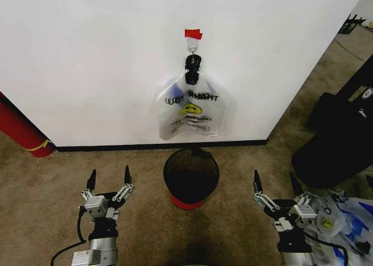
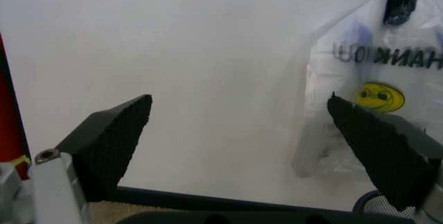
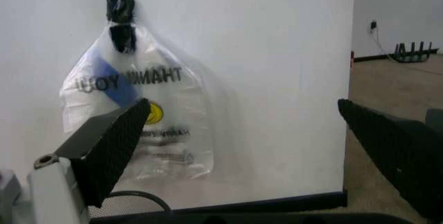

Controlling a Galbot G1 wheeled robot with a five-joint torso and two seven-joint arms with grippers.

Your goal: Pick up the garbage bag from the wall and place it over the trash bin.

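Overhead, the garbage bag (image 1: pixel 190 112) hangs lengthwise down the wall (image 1: pixel 87 56), at one o'clock from the left gripper (image 1: pixel 109 177) and eleven from the right gripper (image 1: pixel 274 182), both spread wide.

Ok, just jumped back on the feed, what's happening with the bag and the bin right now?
Nothing is in hand yet. The garbage bag hangs from the hook on the wall, directly above the trash bin, which stands on the carpet against the baseboard with no bag over it. The left gripper and right gripper are both open and raised, one on each side of the bin, facing the wall.
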